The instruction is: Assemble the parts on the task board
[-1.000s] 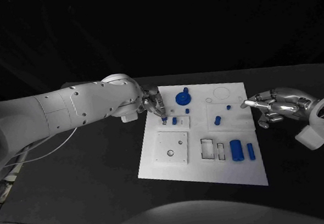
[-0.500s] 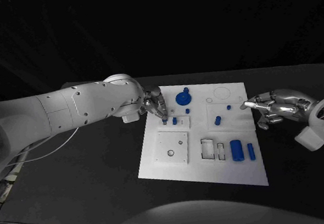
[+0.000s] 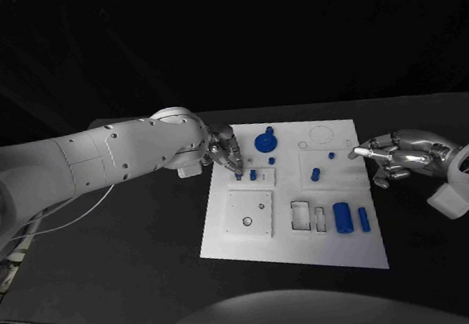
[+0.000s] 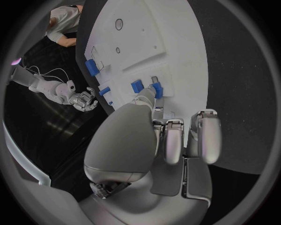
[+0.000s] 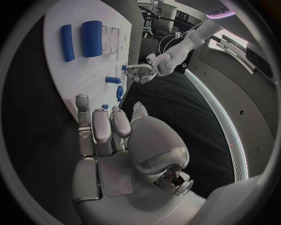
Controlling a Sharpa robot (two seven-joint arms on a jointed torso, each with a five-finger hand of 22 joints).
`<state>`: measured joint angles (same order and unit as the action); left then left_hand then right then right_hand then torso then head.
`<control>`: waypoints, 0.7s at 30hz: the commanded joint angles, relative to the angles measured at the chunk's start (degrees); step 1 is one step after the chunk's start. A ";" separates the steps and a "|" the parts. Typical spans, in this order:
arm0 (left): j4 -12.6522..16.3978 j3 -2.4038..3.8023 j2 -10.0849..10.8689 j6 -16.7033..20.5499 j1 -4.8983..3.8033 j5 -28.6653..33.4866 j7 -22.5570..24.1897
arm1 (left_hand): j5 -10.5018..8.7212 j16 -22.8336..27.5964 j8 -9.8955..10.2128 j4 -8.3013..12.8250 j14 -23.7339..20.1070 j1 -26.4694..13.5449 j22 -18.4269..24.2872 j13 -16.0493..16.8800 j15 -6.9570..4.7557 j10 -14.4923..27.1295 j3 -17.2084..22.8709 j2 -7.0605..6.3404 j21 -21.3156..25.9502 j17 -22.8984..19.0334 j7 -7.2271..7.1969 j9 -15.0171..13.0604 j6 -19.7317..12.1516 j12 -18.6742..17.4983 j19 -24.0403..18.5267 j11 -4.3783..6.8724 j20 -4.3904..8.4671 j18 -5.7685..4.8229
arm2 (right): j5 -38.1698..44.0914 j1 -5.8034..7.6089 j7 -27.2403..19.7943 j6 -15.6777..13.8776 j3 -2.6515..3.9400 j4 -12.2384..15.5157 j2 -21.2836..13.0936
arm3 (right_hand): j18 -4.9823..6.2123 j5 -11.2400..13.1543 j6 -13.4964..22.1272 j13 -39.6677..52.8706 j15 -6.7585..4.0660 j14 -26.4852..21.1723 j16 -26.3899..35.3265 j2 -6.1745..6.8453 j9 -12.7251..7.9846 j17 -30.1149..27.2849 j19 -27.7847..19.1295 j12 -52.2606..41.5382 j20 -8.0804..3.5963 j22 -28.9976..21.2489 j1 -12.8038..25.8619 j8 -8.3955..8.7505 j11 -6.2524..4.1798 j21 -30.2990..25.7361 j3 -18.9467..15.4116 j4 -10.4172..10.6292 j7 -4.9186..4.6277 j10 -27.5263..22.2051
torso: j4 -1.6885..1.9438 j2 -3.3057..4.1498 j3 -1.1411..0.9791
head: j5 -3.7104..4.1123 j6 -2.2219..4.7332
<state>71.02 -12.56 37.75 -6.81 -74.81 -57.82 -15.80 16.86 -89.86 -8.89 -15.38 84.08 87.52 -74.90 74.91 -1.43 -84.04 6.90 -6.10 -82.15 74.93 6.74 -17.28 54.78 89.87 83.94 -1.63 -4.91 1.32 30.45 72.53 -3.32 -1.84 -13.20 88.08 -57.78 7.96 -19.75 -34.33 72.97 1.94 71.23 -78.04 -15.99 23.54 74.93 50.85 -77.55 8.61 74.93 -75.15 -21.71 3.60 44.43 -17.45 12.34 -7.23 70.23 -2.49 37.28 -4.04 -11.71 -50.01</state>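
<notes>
flat white task board (image 3: pixel 255 231), blue cylindrical parts (image 3: pixel 342 217)

A white rectangular board (image 3: pixel 301 238) is laid flat mid-table, its long sides running away from the robot. On its far left part a blue round knobbed part (image 3: pixel 265 140) is seen, with small blue pegs (image 3: pixel 252 174) just nearer. A short blue cylinder (image 3: pixel 314 174) lies near the middle. At the near right, a thick blue cylinder (image 3: pixel 343 216) and a thin blue bar (image 3: pixel 363 219) lie side by side beside rectangular recesses.
</notes>
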 commanded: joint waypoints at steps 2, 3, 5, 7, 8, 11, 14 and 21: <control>0.11 -0.64 -0.14 -3.60 0.96 -1.35 -2.09 | -0.73 -0.14 0.80 -0.05 5.92 0.32 -12.35 15.09 0.14 -5.96 -0.54 -0.51 0.52 15.07 0.19 4.80 -1.27 0.13 0.97 -0.12 -0.23 0.75 | -0.01 -0.10 -0.59 1.23 -0.01 0.04 -0.05 | 1.15 -0.18 -0.14 -0.09 -0.03 -0.52 0.14 0.11 -0.10 0.58 -0.38 0.26 -0.09 2.86 -0.70 0.14 0.02 -0.19 0.31 -0.17 -0.08 -0.30 | 0.03 0.03 0.00 | 0.00 0.01; 0.11 -0.64 -0.11 -3.48 0.96 -1.38 -2.07 | -0.96 -0.14 1.02 -0.12 5.92 0.26 -12.35 15.09 0.10 -5.96 -0.63 -0.55 0.53 15.07 0.17 4.96 -1.69 0.13 0.97 -0.06 -0.19 0.76 | -0.01 -0.10 -0.58 1.24 -0.01 0.04 -0.06 | 1.15 -0.18 -0.14 -0.09 -0.03 -0.52 0.14 0.11 -0.10 0.58 -0.38 0.26 -0.09 2.86 -0.70 0.14 0.02 -0.19 0.31 -0.17 -0.08 -0.30 | 0.04 0.03 0.00 | -0.01 0.01; 0.10 -0.64 -0.06 -3.24 0.97 -1.42 -2.00 | -1.88 -0.14 1.29 -0.35 5.92 -0.02 -12.33 15.09 0.04 -5.96 -0.90 -0.67 0.61 15.07 0.12 5.21 -2.26 0.13 0.94 0.01 -0.14 0.77 | -0.02 -0.13 -0.57 1.30 -0.01 0.01 -0.07 | 1.15 -0.18 -0.14 -0.09 -0.03 -0.52 0.14 0.11 -0.10 0.58 -0.38 0.26 -0.09 2.86 -0.70 0.14 0.02 -0.19 0.31 -0.17 -0.08 -0.30 | 0.05 0.03 0.00 | -0.03 0.01; 0.10 -0.64 0.00 -2.99 0.97 -1.44 -1.91 | -3.35 -0.14 1.52 -0.66 5.92 -0.46 -12.33 15.09 -0.05 -5.96 -1.30 -0.80 0.64 15.07 0.00 5.47 -2.84 0.13 0.94 0.12 -0.06 0.77 | -0.08 -0.18 -0.55 1.40 -0.01 -0.02 -0.06 | 1.17 -0.19 -0.17 -0.12 -0.03 -0.52 0.14 0.09 -0.10 0.58 -0.44 0.27 -0.09 2.85 -0.74 0.13 0.02 -0.26 0.34 -0.19 -0.08 -0.33 | 0.05 0.03 -0.01 | -0.05 0.01; 0.10 -0.64 0.02 -2.89 0.97 -1.45 -1.86 | -3.79 -0.14 1.59 -0.75 5.92 -0.60 -12.32 15.09 -0.08 -5.96 -1.45 -0.83 0.67 15.07 -0.01 5.56 -3.03 0.13 0.93 0.14 -0.03 0.78 | -0.18 -0.22 -0.54 1.44 -0.01 -0.04 -0.05 | 1.17 -0.20 -0.20 -0.14 -0.02 -0.57 0.16 0.03 -0.11 0.55 -0.43 0.29 -0.09 2.85 -0.76 0.13 0.03 -0.25 0.39 -0.19 -0.08 -0.36 | 0.05 0.03 -0.01 | -0.10 0.01; 0.09 -0.64 0.08 -2.67 0.97 -1.47 -1.73 | -5.92 -0.14 1.57 -1.04 5.92 -1.38 -12.33 15.09 -0.12 -5.96 -2.08 -0.96 0.69 15.07 -0.06 5.77 -3.25 0.13 0.94 0.18 0.03 0.77 | -0.59 -0.43 -0.50 1.58 -0.01 -0.13 -0.01 | 1.17 -0.22 -0.23 -0.16 -0.02 -0.59 0.17 -0.07 -0.12 0.53 -0.46 0.29 -0.09 2.84 -0.78 0.13 0.03 -0.28 0.46 -0.17 -0.09 -0.38 | 0.03 0.03 0.00 | -0.27 0.01; 0.02 -0.64 0.10 -2.70 0.97 -1.43 -1.72 | -9.69 -0.14 1.45 -1.17 5.92 -2.70 -12.30 15.09 -0.16 -5.96 -3.07 -1.20 0.81 15.07 -0.14 6.02 -3.44 0.13 0.91 0.23 0.10 0.79 | -0.80 -0.63 -0.51 1.62 -0.01 -0.24 0.05 | 1.19 -0.27 -0.25 -0.21 -0.01 -0.64 0.19 -0.18 -0.14 0.49 -0.54 0.32 -0.09 2.82 -0.82 0.14 0.03 -0.37 0.56 -0.18 -0.09 -0.44 | 0.03 0.00 -0.01 | -0.36 0.01; -0.10 -0.64 0.27 -2.97 0.97 -0.59 -1.68 | -11.60 -0.14 1.22 -1.23 5.92 -3.56 -12.32 15.09 -0.17 -5.96 -3.70 -1.35 0.79 15.07 -0.15 6.15 -3.33 0.13 0.95 0.23 0.11 0.78 | -0.98 -0.83 -0.69 1.48 0.00 -0.37 0.09 | 1.19 -0.27 -0.25 -0.21 -0.01 -0.64 0.19 -0.18 -0.14 0.49 -0.54 0.32 -0.09 2.82 -0.82 0.14 0.03 -0.37 0.56 -0.18 -0.09 -0.44 | -0.02 0.02 -0.01 | -0.31 0.01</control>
<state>71.05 -12.55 38.03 -6.87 -74.76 -58.06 -15.70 5.43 -89.86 -8.39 -16.49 84.08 84.32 -74.94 74.91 -1.43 -84.04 3.57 -7.47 -81.65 74.92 5.29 -19.10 53.09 89.87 83.94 -1.63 -4.90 1.32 29.78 71.78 -3.32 -1.43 -13.20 87.71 -57.74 7.97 -19.75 -34.33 72.84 1.93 70.81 -78.04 -15.88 23.48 74.92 50.64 -77.55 8.40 74.91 -75.49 -21.71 3.60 44.43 -17.28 12.17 -7.22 70.23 -2.49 37.30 -4.05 -12.07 -50.01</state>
